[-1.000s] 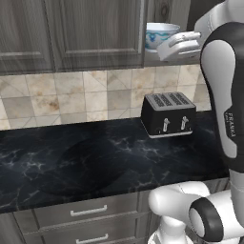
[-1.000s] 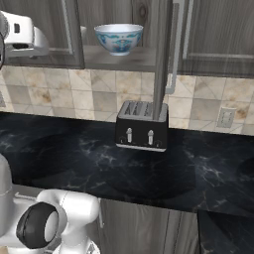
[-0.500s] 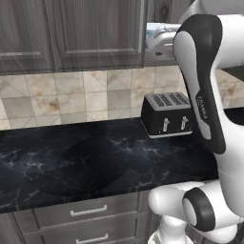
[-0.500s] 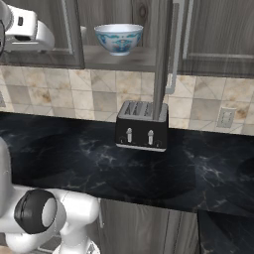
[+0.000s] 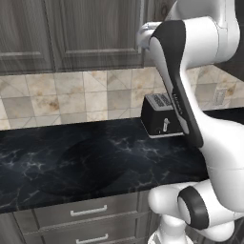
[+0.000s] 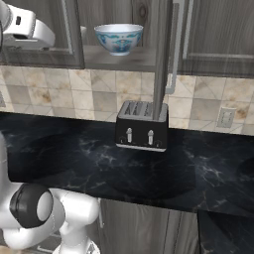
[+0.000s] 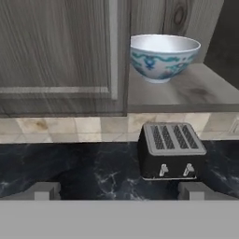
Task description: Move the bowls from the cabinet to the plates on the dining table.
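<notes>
The step in hand looks like the reach for the first bowl: the blue-patterned bowl sits upright on the open shelf of the cabinet, just past the edge of the closed left door, and in the hand view it lies at about one o'clock from the centre, well apart from the gripper. The gripper's two fingertips stand wide apart at the bottom of that view with nothing between them, so the claw is open and empty. In the right base view the same bowl stands at twelve o'clock above the black toaster, which rests on the black counter against the tiled wall, while the robot's white hand sits off at ten o'clock, beside the closed cabinet door. My judgement is that the next move calls for carrying the hand across toward the opening and forward, level with the bowl's rim, so one finger can pass inside and one outside the wall of the bowl, while keeping clear of the open door edge that hangs down at one o'clock of the toaster
</notes>
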You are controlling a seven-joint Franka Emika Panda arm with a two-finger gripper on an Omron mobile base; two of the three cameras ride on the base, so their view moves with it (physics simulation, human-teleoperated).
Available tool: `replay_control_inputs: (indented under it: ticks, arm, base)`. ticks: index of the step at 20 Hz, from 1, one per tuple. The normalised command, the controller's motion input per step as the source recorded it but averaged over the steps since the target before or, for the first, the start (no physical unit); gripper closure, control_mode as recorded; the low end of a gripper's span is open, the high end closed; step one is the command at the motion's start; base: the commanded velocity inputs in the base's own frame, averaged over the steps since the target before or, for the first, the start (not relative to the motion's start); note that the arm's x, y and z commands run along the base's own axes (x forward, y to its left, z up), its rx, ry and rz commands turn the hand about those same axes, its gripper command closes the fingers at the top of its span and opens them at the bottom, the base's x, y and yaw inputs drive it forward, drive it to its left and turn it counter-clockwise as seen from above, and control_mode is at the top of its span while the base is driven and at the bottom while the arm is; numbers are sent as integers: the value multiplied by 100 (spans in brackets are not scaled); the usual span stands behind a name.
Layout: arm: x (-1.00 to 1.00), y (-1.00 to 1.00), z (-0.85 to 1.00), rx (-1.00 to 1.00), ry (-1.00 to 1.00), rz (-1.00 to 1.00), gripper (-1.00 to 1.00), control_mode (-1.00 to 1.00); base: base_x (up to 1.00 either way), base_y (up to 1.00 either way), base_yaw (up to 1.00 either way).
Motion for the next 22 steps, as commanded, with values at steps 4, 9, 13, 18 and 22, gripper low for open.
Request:
replay_control_inputs:
  ticks: [4,9,13,18,22]
  arm:
    - [39,7,0,6,-6,-7,-100,-100]
    - [33,3,0,10,-5,-2,-100,-100]
    - [32,5,0,11,-5,0,-100,-100]
    - [15,1,0,1,0,11,-100,-100]
    - [1,0,-17,-1,0,15,-100,-100]
  base:
    - [0,0,0]
    - [0,0,0]
    - [0,0,0]
    - [0,0,0]
    - [0,0,0]
